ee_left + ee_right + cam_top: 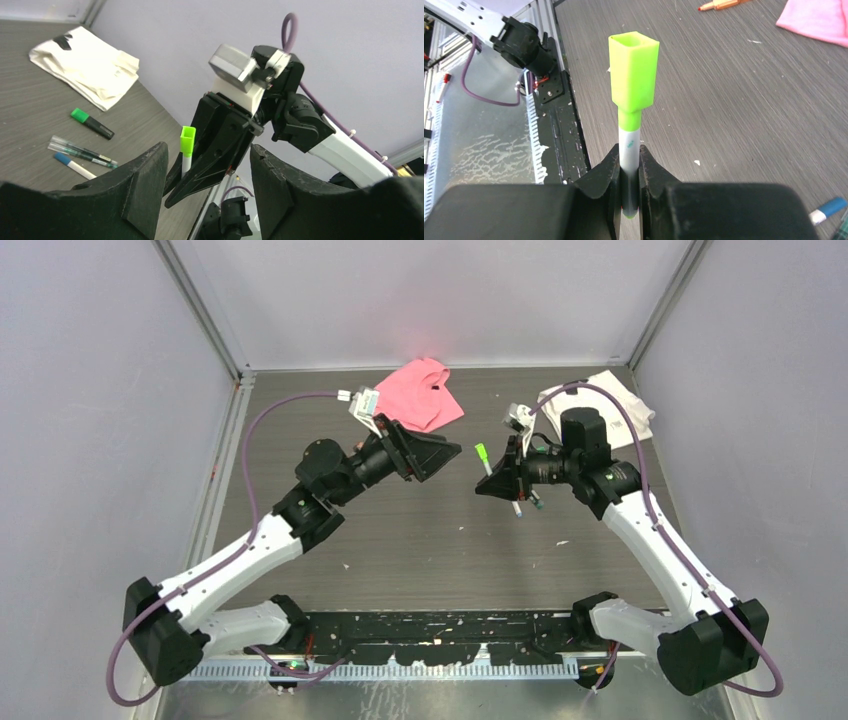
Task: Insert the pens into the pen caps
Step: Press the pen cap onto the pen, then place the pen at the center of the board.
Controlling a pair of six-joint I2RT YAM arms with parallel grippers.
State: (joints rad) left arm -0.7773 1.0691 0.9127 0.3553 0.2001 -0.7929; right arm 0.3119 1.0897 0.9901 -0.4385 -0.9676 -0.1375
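Left gripper point(448, 452): fingers spread wide with nothing between them, raised over mid-worktop and facing the other arm.
Crumpled pink cloth point(425, 395): far edge, middle.
Right gripper point(629, 190): fingers clamped on white-barrelled marker point(629, 150), held upright, with square bright green plastic cap point(634, 70) on its upper end.
Loose on the worktop right of centre: stubby black highlighter point(92, 123), two slim dark green pens point(82, 151), blue-capped white pen point(74, 166).
Folded white cloth point(610, 405): far right corner.

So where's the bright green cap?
In the right wrist view, the cap sits on top of the white pen clamped in the right pincer, above the middle of the table.
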